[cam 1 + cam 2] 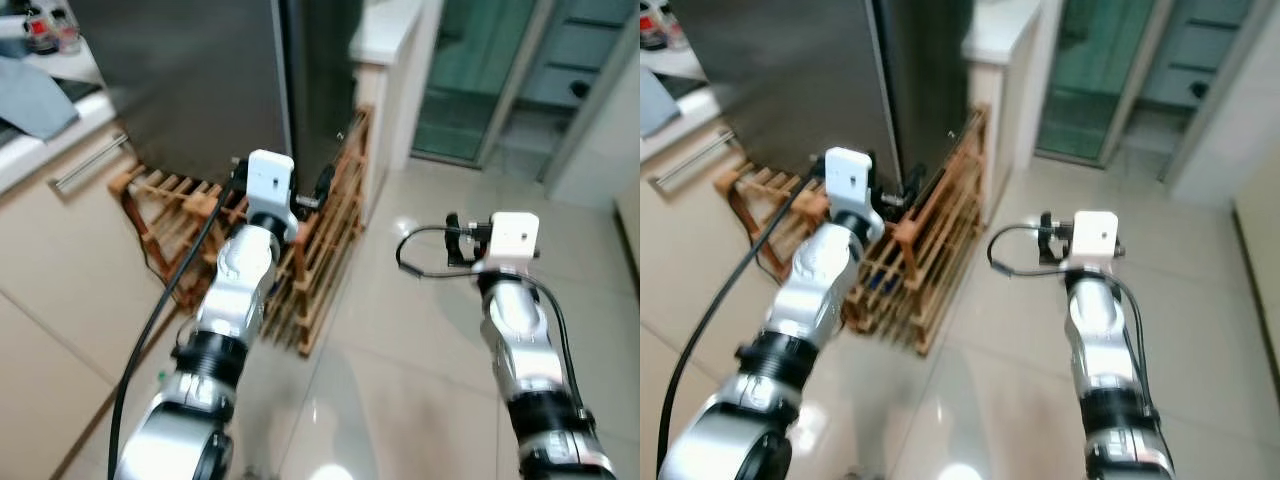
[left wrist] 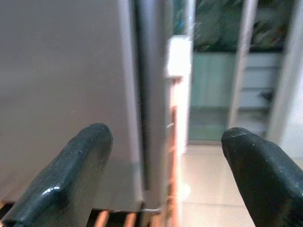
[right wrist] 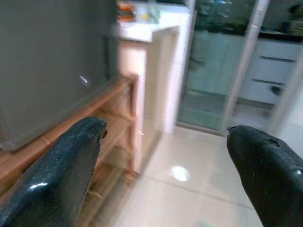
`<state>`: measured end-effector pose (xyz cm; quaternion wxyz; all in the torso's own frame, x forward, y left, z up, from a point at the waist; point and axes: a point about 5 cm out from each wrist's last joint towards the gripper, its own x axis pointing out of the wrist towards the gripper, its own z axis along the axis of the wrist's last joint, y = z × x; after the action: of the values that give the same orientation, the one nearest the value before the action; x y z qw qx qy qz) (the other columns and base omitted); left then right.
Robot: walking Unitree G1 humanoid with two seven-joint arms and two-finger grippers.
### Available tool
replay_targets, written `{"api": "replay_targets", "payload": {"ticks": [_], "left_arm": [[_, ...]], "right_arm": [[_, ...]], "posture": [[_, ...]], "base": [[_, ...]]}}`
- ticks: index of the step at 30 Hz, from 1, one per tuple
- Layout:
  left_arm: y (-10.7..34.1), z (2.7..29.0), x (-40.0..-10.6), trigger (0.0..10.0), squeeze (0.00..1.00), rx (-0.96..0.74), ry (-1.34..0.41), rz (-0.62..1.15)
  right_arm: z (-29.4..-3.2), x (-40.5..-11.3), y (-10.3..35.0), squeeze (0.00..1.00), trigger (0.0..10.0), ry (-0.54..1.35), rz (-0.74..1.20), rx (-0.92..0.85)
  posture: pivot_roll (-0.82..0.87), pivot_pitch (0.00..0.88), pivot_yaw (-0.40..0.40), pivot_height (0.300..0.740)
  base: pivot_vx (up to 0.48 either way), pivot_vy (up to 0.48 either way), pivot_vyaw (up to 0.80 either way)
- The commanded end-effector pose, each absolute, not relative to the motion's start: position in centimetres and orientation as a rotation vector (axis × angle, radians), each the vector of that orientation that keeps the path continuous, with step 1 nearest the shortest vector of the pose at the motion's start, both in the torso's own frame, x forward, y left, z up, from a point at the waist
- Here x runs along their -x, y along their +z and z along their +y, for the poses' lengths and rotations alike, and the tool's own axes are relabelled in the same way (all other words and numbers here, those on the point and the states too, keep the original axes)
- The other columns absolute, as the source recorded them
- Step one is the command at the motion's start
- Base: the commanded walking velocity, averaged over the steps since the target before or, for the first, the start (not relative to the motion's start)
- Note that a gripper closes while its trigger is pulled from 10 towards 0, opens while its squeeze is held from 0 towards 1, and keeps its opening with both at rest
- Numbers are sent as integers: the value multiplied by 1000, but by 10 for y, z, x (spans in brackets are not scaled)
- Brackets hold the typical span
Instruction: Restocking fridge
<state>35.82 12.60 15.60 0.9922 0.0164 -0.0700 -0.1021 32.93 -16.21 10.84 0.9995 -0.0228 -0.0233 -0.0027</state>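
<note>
- Left wrist view: left gripper [image 2: 161, 175] spread, empty, facing the fridge [image 2: 61, 85] door's vertical edge straight ahead.
- Right gripper [image 3: 165, 175] also spread, empty, farther off over floor.
- Left arm's nearer.

One fridge [image 1: 200, 80]; one wooden rack [image 1: 320, 250]

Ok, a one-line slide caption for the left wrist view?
Open left end effector facing the closed grey fridge, wooden rack beside it, glass door beyond.

fridge [image 1: 200, 80] ahead, wooden rack [image 1: 320, 250] below
</note>
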Motion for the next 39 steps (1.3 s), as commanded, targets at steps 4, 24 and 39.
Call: {"api": "replay_targets", "payload": {"ticks": [4,24,39], "left_arm": [[163,107,-359,10000,0,-11,-247,-158],[189,113,-365,10000,0,46,-149,-265],[190,100,-388,10000,0,42,-61,-173]], "right_arm": [[-181,-327,106,0,10000,-53,-40,64],[-175,-328,104,0,10000,-21,-41,67],[-171,-325,101,0,10000,-4,-30,68]], "posture": [[-83,0,8,740],[-87,0,6,740],[-101,0,8,740]], "base": [[460,0,0],[92,0,0],[0,0,0]]}}
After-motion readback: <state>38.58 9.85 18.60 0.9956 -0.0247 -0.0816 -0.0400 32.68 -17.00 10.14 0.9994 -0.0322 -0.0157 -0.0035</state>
